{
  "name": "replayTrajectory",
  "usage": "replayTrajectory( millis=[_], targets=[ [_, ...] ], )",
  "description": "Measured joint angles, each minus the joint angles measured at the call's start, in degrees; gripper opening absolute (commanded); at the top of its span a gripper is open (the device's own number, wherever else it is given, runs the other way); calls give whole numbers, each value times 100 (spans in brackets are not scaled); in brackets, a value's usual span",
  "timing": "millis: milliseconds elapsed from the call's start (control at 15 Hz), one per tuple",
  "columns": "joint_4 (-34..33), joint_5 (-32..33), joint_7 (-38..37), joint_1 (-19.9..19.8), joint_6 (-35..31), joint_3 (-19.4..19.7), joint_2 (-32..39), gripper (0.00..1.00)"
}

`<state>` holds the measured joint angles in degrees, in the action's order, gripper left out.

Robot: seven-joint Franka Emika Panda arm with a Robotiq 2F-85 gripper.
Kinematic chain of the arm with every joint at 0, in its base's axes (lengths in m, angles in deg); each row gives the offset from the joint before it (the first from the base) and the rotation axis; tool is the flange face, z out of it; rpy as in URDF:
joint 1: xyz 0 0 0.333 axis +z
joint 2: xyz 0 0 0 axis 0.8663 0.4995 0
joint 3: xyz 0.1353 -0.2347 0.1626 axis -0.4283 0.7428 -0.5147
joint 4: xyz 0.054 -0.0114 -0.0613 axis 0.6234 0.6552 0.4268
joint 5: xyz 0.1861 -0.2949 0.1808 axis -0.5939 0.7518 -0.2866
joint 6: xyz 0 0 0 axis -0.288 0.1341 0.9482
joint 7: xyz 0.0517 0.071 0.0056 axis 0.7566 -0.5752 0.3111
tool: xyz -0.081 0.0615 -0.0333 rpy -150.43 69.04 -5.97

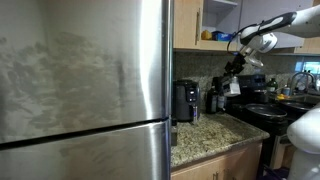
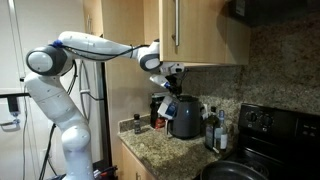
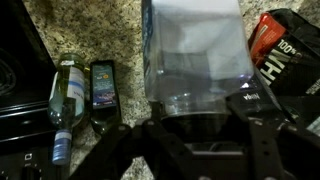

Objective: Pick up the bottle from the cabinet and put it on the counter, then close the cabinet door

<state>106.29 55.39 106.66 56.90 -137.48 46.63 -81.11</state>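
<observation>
My gripper (image 3: pixel 190 122) is shut on the bottle (image 3: pixel 195 50), a whitish translucent bottle with a bluish side, and holds it in the air above the counter (image 3: pixel 110 35). In both exterior views the gripper (image 1: pixel 232 80) (image 2: pixel 170 78) (image 2: pixel 167 86) hangs near the black air fryer (image 1: pixel 185 100) (image 2: pixel 183 115), with the bottle (image 1: pixel 233 88) below the fingers. The cabinet (image 1: pixel 222 15) stands open, its white interior showing a yellow item (image 1: pixel 207 35). Its wooden door (image 1: pixel 186 20) is beside the opening. The counter also shows in both exterior views (image 1: pixel 205 135) (image 2: pixel 160 150).
A large steel fridge (image 1: pixel 85 90) fills the left of an exterior view. The black stove (image 1: pixel 265 112) (image 2: pixel 270 130) adjoins the counter. Below the gripper stand a clear bottle (image 3: pixel 65 95), a dark bottle (image 3: pixel 102 85) and a red-black bag (image 3: pixel 285 45).
</observation>
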Motion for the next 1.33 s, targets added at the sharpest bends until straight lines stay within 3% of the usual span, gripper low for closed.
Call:
replayTrajectory(
  millis=[467, 533, 733, 800, 1133, 1333],
  targets=[
    [145, -349, -192, 29, -1643, -113, 1192, 38],
    [145, -359, -264, 26, -1734, -116, 1314, 63],
    [137, -373, -431, 19, -1834, -123, 1503, 63],
    [136, -375, -443, 19, -1835, -123, 1505, 38],
    [148, -229, -560, -50, -1931, -154, 1662, 38],
    [201, -212, -626, -108, -2456, -163, 2073, 38]
  ],
)
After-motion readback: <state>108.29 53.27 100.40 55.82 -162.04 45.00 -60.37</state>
